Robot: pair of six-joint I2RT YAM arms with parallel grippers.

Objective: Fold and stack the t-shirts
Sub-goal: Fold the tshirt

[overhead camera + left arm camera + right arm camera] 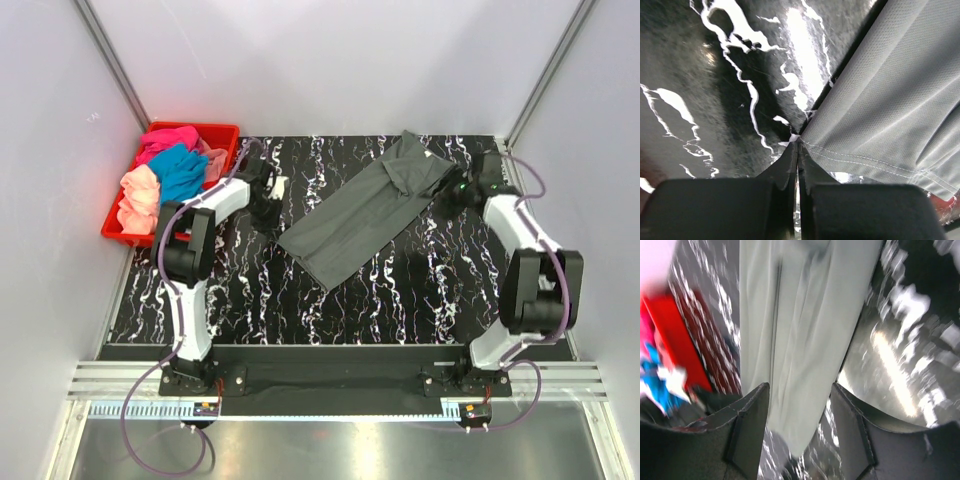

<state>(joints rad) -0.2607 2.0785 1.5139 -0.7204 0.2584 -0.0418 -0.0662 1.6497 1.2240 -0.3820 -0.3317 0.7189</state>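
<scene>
The dark grey t-shirt (365, 210) is found laid flat as a long, narrow strip, set diagonally across the middle of the table (400, 290), its collar end toward the far right and its hem end toward the near left. The cloth is seen to be a fine, pitted knit with a double row of pale stitching along the hem, and shallow creases are noted. The left gripper (798, 147) is closed tight, and the hem corner is drawn to a point between its dark, wedge-shaped fingertips. The right gripper (799, 390) is held open above the collar end; cloth is seen through the gap, but nothing is gripped, and this view is blurred. A pink t-shirt (168, 137), a teal t-shirt (182, 170) and a peach t-shirt (140, 195) are heaped, crumpled, in a red plastic crate (215, 132) at the far left corner. The table is covered in a glossy black sheet veined with white, in the manner of marble. The work area is enclosed by plain white walls (330, 60).
</scene>
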